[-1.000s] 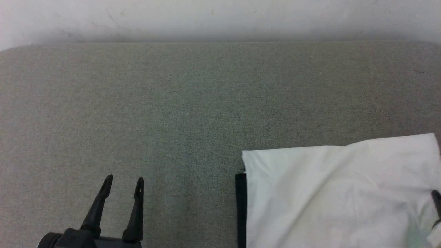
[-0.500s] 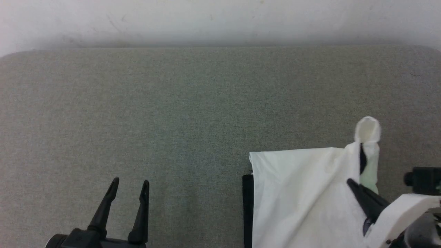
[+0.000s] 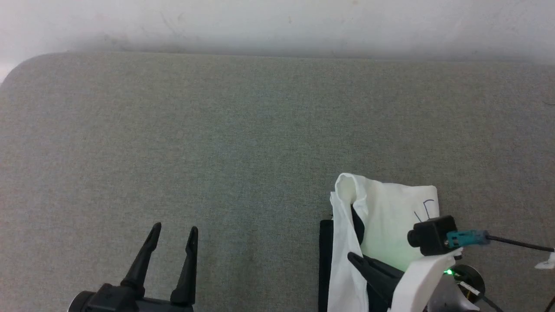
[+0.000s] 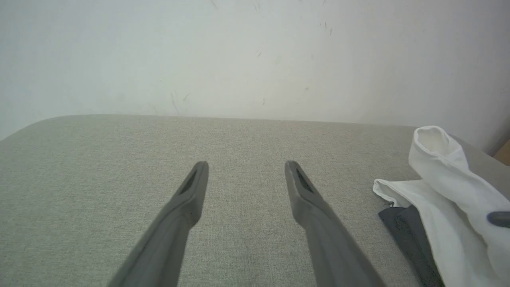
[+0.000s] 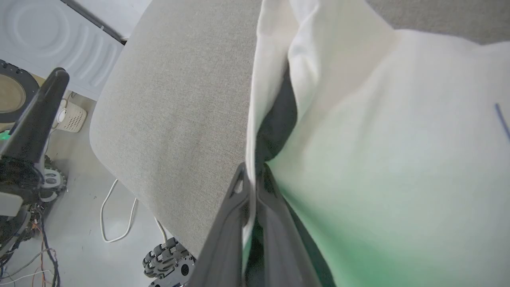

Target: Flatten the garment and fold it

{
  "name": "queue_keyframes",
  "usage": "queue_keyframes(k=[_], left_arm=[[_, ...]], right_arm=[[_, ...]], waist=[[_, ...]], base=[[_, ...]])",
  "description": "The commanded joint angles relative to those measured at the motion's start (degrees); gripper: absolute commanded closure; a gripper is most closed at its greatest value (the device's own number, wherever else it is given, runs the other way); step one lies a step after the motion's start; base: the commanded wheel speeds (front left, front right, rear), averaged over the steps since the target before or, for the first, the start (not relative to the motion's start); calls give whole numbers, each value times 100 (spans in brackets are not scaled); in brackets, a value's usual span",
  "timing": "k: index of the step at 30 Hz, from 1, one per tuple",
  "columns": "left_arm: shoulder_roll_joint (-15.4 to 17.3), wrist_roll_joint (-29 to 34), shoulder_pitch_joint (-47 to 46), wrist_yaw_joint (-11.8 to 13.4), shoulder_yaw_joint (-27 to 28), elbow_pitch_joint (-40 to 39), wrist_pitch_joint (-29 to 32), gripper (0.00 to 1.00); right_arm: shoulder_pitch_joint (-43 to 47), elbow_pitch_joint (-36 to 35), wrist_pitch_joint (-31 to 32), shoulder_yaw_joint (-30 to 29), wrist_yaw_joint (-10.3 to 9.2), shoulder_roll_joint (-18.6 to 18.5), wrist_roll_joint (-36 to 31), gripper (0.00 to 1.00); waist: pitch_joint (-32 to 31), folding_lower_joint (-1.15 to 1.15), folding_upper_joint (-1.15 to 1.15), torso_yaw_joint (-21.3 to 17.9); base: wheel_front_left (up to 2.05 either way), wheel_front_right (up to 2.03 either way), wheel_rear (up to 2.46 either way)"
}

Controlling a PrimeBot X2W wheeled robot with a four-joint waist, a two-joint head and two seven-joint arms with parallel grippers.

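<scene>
Head view: right claw (image 3: 354, 259) pinches the shirt (image 3: 390, 208) by its edge, the rest bunched just ahead of its tips. Left wrist view: left claw (image 4: 247, 164) spread wide and empty, shirt well off to its right. Right wrist view: shirt clamped tight in the right claw, so that arm's nearer.

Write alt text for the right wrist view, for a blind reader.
The right hand is pinched shut on an edge of the cream-white garment, whose fold gapes to show black fabric inside. Behind it lies the grey padded table, with the floor past its edge.
</scene>
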Motion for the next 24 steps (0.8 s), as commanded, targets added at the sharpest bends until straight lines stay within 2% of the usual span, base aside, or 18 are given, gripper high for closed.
queue_keyframes(k=[1, 9, 16, 18, 19, 24], left_arm=[[-40, -38, -85, -49, -21, 28, -28, 0], [-64, -54, -135, -103, -92, 140, -28, 0], [-90, -79, -150, -116, -151, 242, -28, 0], [-93, -92, -148, -115, -159, 256, -28, 0], [-94, -99, -144, -112, -160, 260, -28, 0], [-95, -118, -131, -99, -165, 251, -28, 0]], right_arm=[[-125, 139, -25, 94, -3, 22, -62, 100], [-447, 1194, -325, 202, -3, 32, -651, 100], [-700, 2092, -579, 470, -3, 34, -680, 100], [-752, 2211, -618, 528, -3, 34, -660, 49], [-772, 2220, -636, 535, -3, 34, -612, 0], [-815, 1738, -694, 247, -3, 34, -551, 0]], waist=[[4, 0, 0, 70], [-7, 0, 0, 241], [-103, 0, 0, 291], [-127, 0, 0, 273], [-137, 0, 0, 256], [-111, 0, 0, 151]], base=[[0, 0, 0], [0, 0, 0], [0, 0, 0], [0, 0, 0], [0, 0, 0], [0, 0, 0]])
